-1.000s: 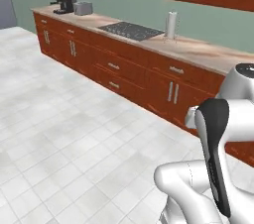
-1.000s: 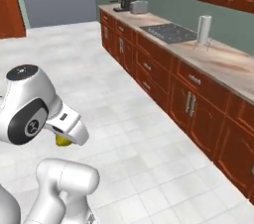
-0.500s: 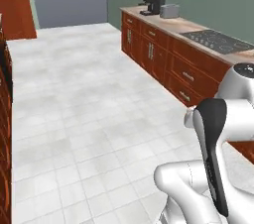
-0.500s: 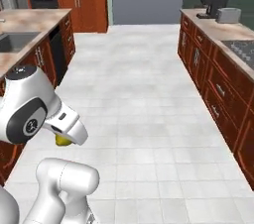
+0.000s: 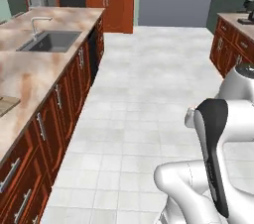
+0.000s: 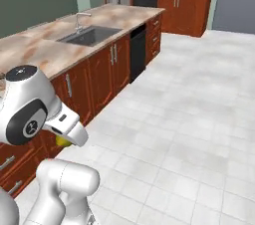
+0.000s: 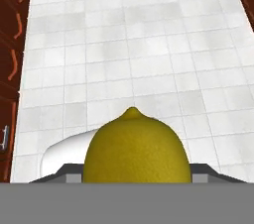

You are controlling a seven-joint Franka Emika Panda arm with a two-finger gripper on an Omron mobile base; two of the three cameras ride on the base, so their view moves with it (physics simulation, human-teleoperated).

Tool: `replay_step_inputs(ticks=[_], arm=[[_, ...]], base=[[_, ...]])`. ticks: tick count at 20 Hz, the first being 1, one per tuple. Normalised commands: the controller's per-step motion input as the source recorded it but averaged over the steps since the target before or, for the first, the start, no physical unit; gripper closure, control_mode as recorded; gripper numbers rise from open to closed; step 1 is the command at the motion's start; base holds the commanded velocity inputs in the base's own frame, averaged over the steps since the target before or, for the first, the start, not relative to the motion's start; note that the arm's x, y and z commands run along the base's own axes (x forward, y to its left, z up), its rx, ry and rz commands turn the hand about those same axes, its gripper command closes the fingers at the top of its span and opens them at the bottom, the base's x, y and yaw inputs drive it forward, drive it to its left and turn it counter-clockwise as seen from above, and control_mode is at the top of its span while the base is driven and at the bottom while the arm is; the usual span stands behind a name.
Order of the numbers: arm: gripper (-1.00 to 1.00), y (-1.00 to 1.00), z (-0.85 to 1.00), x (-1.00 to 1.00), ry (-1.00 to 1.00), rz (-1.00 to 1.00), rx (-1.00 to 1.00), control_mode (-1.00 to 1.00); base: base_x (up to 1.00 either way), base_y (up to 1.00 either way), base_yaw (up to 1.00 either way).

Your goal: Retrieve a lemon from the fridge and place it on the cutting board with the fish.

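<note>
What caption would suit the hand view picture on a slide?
The hand carries a bright yellow roundish lemon above a pale tiled kitchen floor.

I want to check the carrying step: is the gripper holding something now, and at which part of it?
Yes, the gripper holds the lemon across its wide middle, with the pointed end facing away from the hand.

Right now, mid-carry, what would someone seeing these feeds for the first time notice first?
The lemon, big and yellow at the bottom of the hand view, gripped in the end effector above pale floor tiles; it also peeks out under the white hand in the right base view. Next, the long marbled counter with its sink on the left. A corner of the tan cutting board shows at the left edge.
</note>
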Motion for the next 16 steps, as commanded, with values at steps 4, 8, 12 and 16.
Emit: replay_step_inputs(ticks=[4,8,12,16], arm=[[1.00,0.00,0.00,0.00,0.00,0.00,0.00,1.00],[1.00,0.00,0.00,0.00,0.00,0.00,0.00,1.00],[1.00,0.00,0.00,0.00,0.00,0.00,0.00,1.00],[1.00,0.00,0.00,0.00,0.00,0.00,0.00,1.00]], base=[[0.53,-0.38,0.74],[0.64,-0.31,0.71],[0.74,-0.22,0.63],[0.78,-0.27,0.63]])
